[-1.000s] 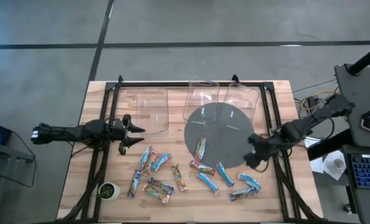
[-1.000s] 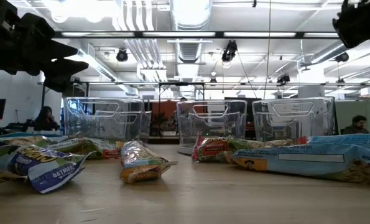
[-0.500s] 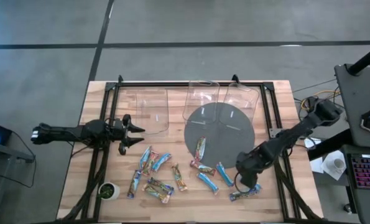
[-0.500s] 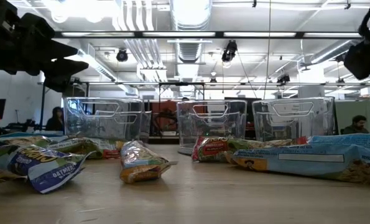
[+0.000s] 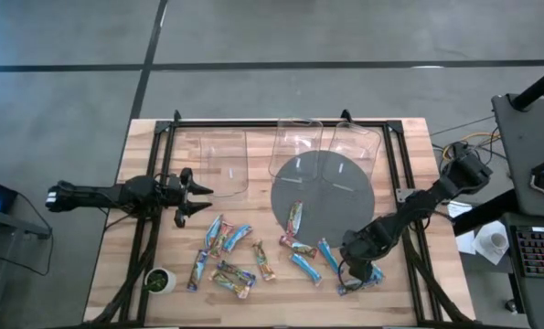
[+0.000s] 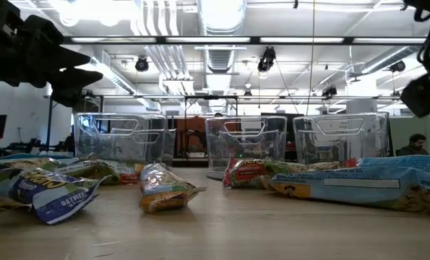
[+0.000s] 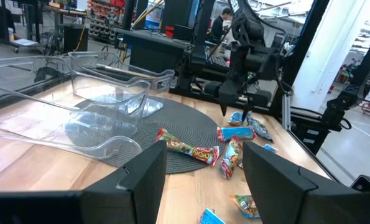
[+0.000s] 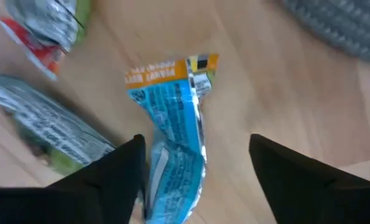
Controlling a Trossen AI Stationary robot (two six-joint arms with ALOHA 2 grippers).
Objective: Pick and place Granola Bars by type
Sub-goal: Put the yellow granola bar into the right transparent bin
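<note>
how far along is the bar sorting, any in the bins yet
Nothing is sorted: the three clear bins look empty and the granola bars lie on the table and mat. The right gripper hangs open over a light blue bar. The left gripper waits open at the left.

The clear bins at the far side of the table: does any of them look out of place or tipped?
No. The left clear bin stands upright, as the other two bins do.

Bare wood lies left of the round grey mat (image 5: 325, 196); three clear bins (image 5: 296, 139) block its far side, scattered granola bars (image 5: 228, 256) its near side.
</note>
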